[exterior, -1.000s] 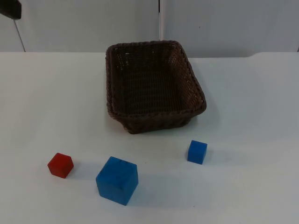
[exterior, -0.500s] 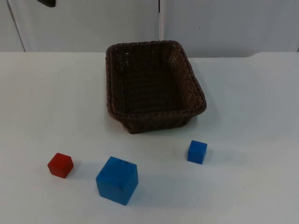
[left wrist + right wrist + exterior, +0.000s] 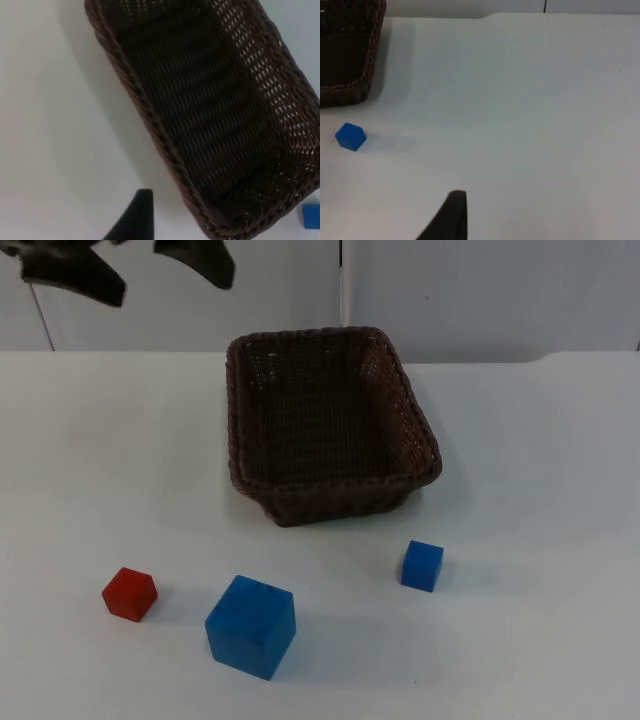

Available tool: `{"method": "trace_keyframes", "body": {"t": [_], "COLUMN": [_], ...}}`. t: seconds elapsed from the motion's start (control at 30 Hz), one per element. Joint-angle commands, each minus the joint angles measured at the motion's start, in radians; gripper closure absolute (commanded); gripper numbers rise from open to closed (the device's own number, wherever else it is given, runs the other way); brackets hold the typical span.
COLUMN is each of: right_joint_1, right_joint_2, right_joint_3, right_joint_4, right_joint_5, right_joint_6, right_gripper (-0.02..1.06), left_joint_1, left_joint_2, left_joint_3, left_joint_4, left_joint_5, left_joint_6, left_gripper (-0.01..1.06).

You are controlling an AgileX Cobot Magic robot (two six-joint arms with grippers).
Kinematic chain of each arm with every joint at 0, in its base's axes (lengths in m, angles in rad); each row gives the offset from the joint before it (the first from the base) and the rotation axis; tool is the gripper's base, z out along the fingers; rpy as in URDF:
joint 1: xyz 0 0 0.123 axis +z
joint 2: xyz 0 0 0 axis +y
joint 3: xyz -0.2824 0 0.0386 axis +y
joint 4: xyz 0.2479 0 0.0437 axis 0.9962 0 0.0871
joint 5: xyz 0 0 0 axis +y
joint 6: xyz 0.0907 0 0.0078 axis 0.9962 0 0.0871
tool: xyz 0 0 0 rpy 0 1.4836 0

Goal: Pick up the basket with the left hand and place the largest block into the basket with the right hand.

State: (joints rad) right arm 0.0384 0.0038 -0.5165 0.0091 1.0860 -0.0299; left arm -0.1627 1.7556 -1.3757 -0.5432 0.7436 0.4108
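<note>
A dark brown woven basket (image 3: 340, 487) stands empty at the back middle of the table. The largest block, a big blue cube (image 3: 250, 626), sits near the front edge, left of centre. My left gripper (image 3: 140, 270) hangs open above the table's back left, up and left of the basket, touching nothing. In the left wrist view the basket's near rim (image 3: 150, 115) runs just beyond a black fingertip (image 3: 135, 217). My right gripper (image 3: 451, 220) waits over bare table to the right of the basket's corner (image 3: 367, 75).
A small blue cube (image 3: 422, 566) lies in front of the basket's right end, also seen from both wrists (image 3: 311, 216) (image 3: 350, 136). A red cube (image 3: 129, 594) sits at the front left. The grey partition wall (image 3: 480, 290) closes the table's far edge.
My left gripper has come into the top view at the upper left, moving right and down toward the basket. Basket and blocks have not moved.
</note>
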Motion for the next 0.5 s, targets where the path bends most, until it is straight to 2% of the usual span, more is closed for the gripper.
{"method": "trace_keyframes", "body": {"t": [0.0,0.47], "right_joint_1": [-0.007,-0.007], "right_joint_2": [-0.004,-0.004], "right_joint_3": [0.003,0.003], "right_joint_4": [0.0,0.0], "right_joint_5": [-0.008,-0.008], "right_joint_6": [-0.008,-0.008], "right_gripper": [-0.01,-0.01], "left_joint_1": [-0.016,-0.037], "left_joint_2": [0.027,0.304], "left_joint_3": [-0.025,-0.251], "left_joint_4": [-0.016,-0.014], "left_joint_5": [0.007,0.086], "left_joint_6": [0.001,-0.097], "left_gripper": [0.0,0.0]}}
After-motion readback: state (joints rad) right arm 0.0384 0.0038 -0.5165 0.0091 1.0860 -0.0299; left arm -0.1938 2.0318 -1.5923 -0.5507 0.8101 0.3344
